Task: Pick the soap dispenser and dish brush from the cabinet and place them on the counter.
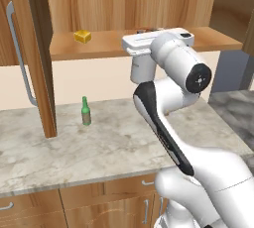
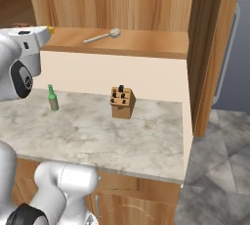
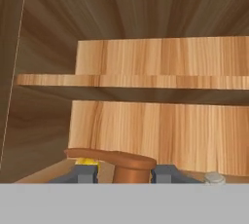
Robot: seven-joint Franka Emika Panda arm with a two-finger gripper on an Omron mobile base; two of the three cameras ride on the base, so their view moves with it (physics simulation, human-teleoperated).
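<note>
Grips with the pincer (image 3: 124, 173): both dark fingertips (image 3: 85, 174) below the orange-brown pump top, either side of the soap dispenser (image 3: 131, 162), jaws partly closed on it. Reaches level into the cabinet (image 1: 42, 73), just over its lower shelf (image 1: 104, 43); hides the bottle's body, so cannot tell whether lifted or standing. Judging the step as the carry-out:

- Lift only a little first. The hold is on the bottle's body, below the pump neck, but still expect some swing below the fingers.
- Draw straight back toward the base, clear of the shelf lip, before lowering.
- Mind the yellow sponge (image 1: 83, 36) just beyond to the left and the dish brush (image 2: 102, 36) lying farther right on the shelf.
- Set down on bare counter (image 1: 109, 147), apart from the green bottle (image 1: 86, 112) and the knife block (image 2: 122, 103).
- Release only once upright and resting.
</note>
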